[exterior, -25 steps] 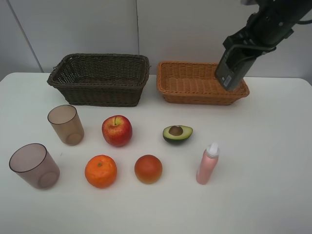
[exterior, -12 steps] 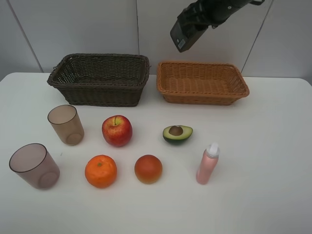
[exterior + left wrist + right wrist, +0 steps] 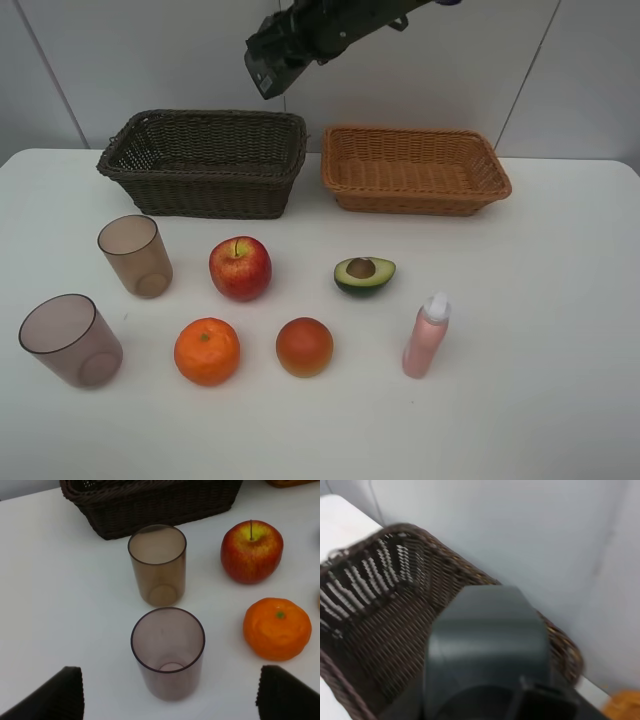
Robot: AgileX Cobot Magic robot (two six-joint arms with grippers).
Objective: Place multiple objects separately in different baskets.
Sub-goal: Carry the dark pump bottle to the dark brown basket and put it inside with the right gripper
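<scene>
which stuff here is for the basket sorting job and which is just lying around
Job: back cup, front cup, apple, orange, cut fruit, avocado half, pink spray bottle, dark bottle held aloft, dark basket, tan basket.
Lying about: only the white table itself.

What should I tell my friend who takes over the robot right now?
Left gripper: open, holding nothing, hovering by the nearer cup.
Right gripper: shut on the dark pump bottle, in the air over the dark brown basket.
On the table: farther cup, red apple, orange, orange-red fruit, avocado half, pink spray bottle.
Done: nothing is in either basket yet; the light wicker basket looks empty too.
Left: drop the bottle in, then sort everything else.
</scene>
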